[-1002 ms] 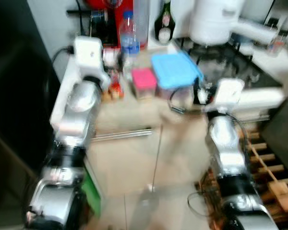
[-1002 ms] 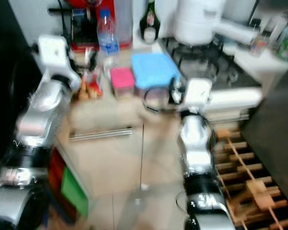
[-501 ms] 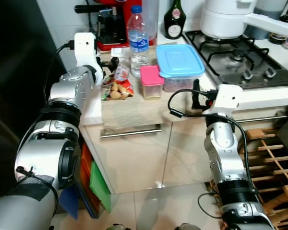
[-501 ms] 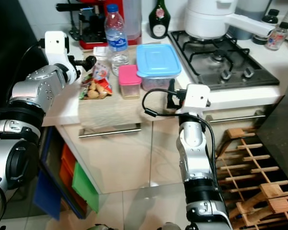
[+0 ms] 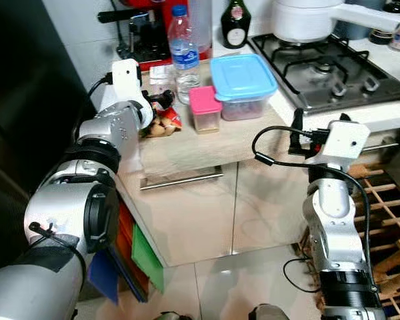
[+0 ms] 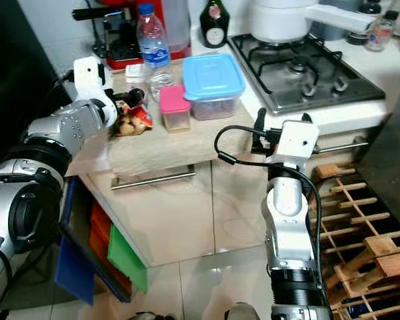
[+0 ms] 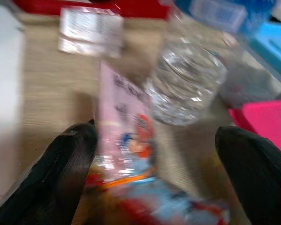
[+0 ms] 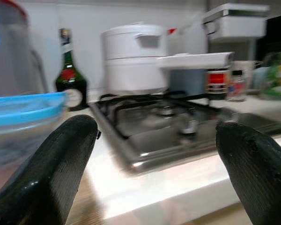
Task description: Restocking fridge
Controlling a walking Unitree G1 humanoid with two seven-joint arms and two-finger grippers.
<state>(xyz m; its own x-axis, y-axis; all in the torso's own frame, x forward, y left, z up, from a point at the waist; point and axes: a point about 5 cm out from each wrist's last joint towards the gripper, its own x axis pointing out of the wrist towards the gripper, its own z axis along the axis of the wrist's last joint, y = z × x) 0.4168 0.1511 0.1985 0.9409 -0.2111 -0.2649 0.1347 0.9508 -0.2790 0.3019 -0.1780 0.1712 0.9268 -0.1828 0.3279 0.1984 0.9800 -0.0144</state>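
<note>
Left eye view: a pale wood-grain kitchen surface (image 5: 207,143) beside a steel gas hob (image 5: 323,70) carries a clear plastic water bottle (image 5: 183,57). Left pincer (image 7: 154,178) hangs open over a blurred snack packet (image 7: 126,140); right pincer (image 8: 154,168) gapes open, empty.

The worktop (image 5: 207,143) has a matt, pale wood-grain surface. Near its back edge stands a clear plastic water bottle (image 5: 183,53) with a glossy blue label. Beside it lies a shiny, crinkled snack packet (image 7: 126,154). The pink-lidded tub (image 5: 205,110) and the blue-lidded box (image 5: 243,87) are clear plastic with smooth lids. The hob (image 5: 327,70) looks like brushed metal. Both arms are polished silver metal; the left end effector (image 7: 154,173) has matt black fingers (image 7: 68,168).
</note>
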